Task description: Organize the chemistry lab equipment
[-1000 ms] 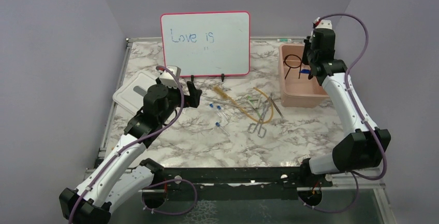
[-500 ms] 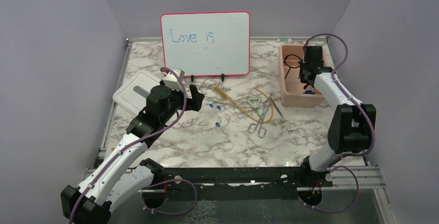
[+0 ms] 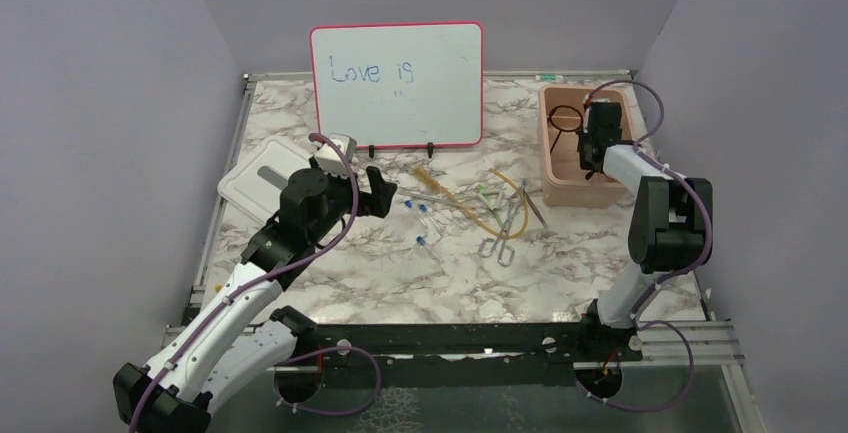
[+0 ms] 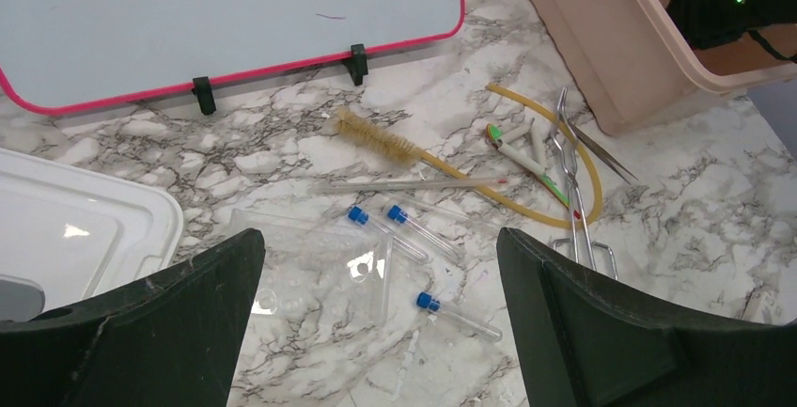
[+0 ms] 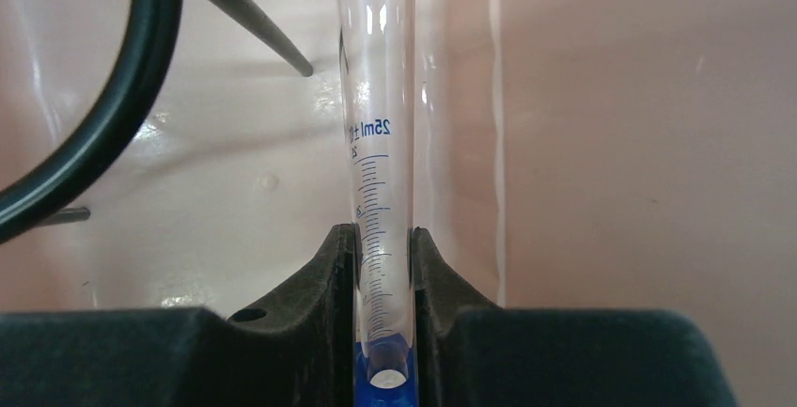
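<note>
Your right gripper [image 5: 382,247] sits inside the bin [image 3: 560,191] at the table's 2 o'clock. Its fingers pinch the cylinder [image 5: 381,97] low on the glass, just above its blue base. The ring [image 5: 141,87] lies in the same bin, at the cylinder's 9 o'clock. Your left gripper [image 4: 381,247] hangs over the marble left of centre, fingers spread wide with nothing between them. Three blue-capped tubes [image 4: 418,233] lie near the table's middle, just ahead of that gripper. The brush [image 4: 381,142] lies at their 12 o'clock. At their 2 o'clock the hose [image 4: 593,177] loops across the scissors [image 4: 575,205], near the bin's outer wall. The whiteboard [image 3: 396,83] stands at the table's 12 o'clock, and the lid [image 3: 250,185] lies at 9 o'clock.
</note>
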{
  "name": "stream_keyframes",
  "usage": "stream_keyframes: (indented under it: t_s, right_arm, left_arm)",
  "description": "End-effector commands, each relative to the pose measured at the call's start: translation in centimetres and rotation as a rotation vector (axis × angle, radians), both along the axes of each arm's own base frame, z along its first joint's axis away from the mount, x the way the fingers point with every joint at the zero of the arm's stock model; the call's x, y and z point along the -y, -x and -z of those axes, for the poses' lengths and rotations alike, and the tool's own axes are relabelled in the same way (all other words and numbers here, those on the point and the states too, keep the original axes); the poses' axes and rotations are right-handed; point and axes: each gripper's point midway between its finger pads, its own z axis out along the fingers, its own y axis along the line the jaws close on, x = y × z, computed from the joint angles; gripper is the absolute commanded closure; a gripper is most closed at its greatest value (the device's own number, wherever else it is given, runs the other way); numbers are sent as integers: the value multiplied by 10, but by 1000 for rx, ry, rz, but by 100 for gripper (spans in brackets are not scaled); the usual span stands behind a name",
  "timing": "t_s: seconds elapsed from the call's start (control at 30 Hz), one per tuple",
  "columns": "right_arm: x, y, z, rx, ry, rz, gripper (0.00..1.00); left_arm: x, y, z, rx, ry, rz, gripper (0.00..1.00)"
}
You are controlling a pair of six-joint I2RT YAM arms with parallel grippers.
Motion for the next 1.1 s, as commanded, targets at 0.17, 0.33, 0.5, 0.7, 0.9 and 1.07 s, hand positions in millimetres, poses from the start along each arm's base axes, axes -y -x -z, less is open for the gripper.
stream_keyframes:
  t_s: [0.17,0.33,0.5,0.7,0.9,1.07]
  right_arm:
    - [3,-13,10,35,10,4,76]
    - [1,-12,-1,60,-19,28,62]
    - [5,-9,-21,88,-5,56,58]
    - [2,-11,-61,149,-30,64,56]
    - [1,-3,-102,153,-88,150,56]
    - [-13,17,-133,153,-201,211,56]
  left_arm:
    - [-1,1,-1,16,0,-1,3]
    - [-2,1,-1,15,-4,-6,3]
    - [-1,1,-1,14,-4,0,3]
    - [2,1,2,5,-2,15,3]
    - [11,4,3,-2,13,63,2]
    - [8,2,5,-12,12,44,2]
